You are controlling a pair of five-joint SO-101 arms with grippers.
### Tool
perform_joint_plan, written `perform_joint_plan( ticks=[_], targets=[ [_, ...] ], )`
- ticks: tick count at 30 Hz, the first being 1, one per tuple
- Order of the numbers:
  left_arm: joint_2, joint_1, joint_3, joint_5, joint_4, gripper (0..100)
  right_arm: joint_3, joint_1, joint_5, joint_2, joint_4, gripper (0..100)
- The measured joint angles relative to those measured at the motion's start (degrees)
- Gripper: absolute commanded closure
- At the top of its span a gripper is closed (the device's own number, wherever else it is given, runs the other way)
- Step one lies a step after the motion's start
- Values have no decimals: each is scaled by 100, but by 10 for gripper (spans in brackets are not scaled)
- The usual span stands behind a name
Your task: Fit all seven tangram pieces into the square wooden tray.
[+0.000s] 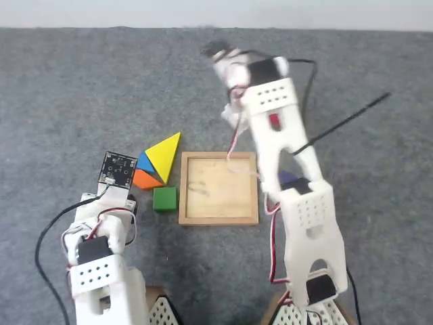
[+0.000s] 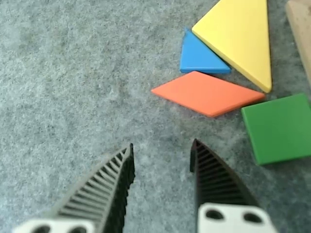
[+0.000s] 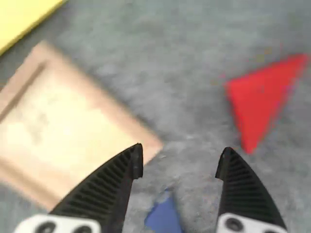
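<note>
Since the left gripper (image 2: 162,144), jaws apart, sits just short of the orange parallelogram (image 2: 206,93) lying crosswise ahead, it's way nearer than the likewise-spread right gripper (image 3: 182,150).

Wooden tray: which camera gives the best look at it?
The high view: the whole square wooden tray lies in sight, all four sides. The left wrist view catches a strip of its rim; the right wrist view, most of it.
</note>
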Motion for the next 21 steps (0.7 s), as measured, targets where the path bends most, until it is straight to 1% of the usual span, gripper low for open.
perform_joint_plan(
  ticks=[2,4,6,7,9,11,12,14,21],
  targets=[
    [0,0,0,0,0,819,404,-158,158,-176,0,753],
    [0,0,0,0,0,819,484,-149,316,-229,-53,748],
    [0,0,0,0,0,819,510,18,299,-237,-281,695],
    [0,0,0,0,0,819,510,123,123,-229,-440,648],
    [0,0,0,0,0,819,510,316,-466,-202,-774,550],
    [0,0,0,0,0,819,510,475,-1125,-26,-1090,499],
    [0,0,0,0,0,819,510,527,-1327,97,-1240,499],
    [0,0,0,0,0,819,519,571,-1486,316,-1486,509],
    [0,0,0,0,0,819,519,571,-1547,791,-2127,512]
  ],
)
